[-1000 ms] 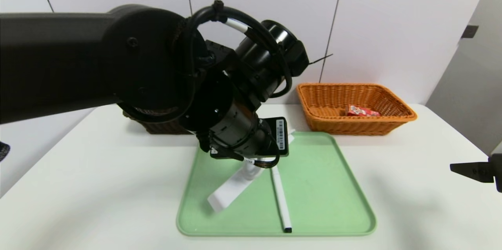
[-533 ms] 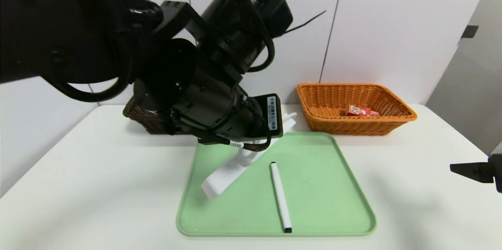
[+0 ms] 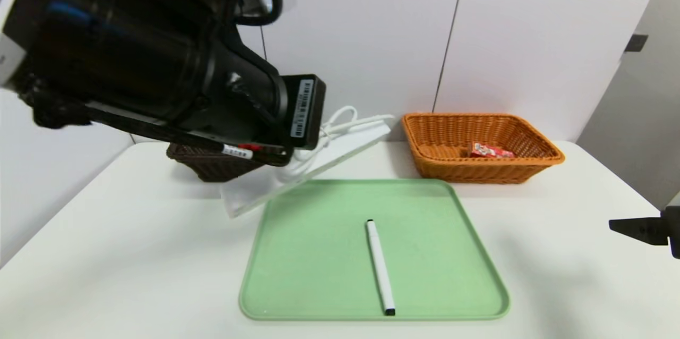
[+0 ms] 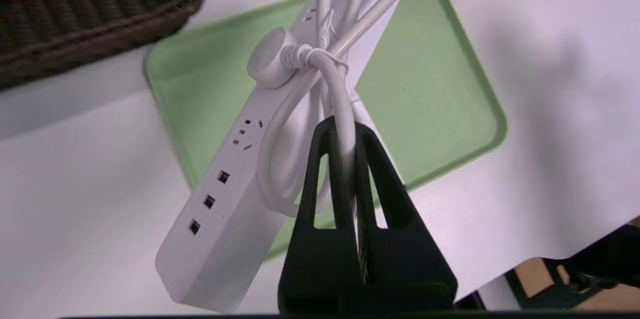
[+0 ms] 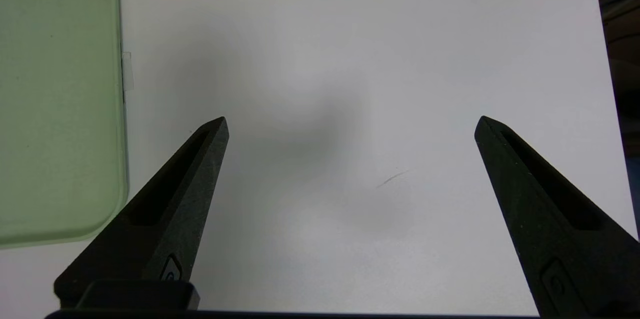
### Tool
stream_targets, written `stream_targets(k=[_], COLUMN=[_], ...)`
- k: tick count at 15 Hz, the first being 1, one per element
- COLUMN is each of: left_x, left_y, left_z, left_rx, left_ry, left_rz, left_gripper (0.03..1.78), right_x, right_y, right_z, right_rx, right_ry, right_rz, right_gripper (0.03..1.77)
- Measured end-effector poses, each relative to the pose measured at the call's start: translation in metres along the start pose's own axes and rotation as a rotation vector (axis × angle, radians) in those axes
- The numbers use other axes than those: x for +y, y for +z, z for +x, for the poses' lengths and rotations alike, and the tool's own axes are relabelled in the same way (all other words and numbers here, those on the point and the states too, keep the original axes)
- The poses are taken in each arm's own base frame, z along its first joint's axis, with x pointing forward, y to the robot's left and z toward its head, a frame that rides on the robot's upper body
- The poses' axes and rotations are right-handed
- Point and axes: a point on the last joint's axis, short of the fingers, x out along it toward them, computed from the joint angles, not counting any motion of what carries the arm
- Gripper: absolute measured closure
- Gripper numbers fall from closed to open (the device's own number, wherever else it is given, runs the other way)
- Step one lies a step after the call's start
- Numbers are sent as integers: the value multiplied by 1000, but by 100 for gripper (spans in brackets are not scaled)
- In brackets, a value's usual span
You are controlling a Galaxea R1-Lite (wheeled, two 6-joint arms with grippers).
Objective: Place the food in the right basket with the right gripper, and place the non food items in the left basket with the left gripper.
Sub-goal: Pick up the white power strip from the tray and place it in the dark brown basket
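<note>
White tabletop [image 3: 106,254] below, the left gripper [image 4: 343,134], jaws clamped on the power strip [image 4: 215,219] cord, is carrying it above the tray [image 3: 425,254] edge; next comes lowering into the dark left basket [image 3: 212,166], while the right gripper [image 5: 350,124] is idling agape.
</note>
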Motion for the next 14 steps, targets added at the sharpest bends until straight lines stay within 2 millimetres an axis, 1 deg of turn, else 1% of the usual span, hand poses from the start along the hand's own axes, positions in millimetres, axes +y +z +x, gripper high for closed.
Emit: stream_targets(k=[3,6,8,10,14], left_x=[24,46,59,72,104], left_y=[4,7,11,15,25], left_z=[-16,-24,-22,-16,2], left_rx=[-36,-68,-131,-197,-321], left_ry=[28,39,59,87,104], left_rz=[116,196,228,236,241], left_gripper=[173,173,173,173,173], right_x=[0,0,0,0,0], right_y=[0,0,-1,-3,-6], right_z=[-1,-1,-2,-3,-4], right_rx=[-1,-4,-3,-1,3], right_ry=[0,0,0,0,0], right_rz=[0,0,0,0,0], right_gripper=[10,10,10,10,10])
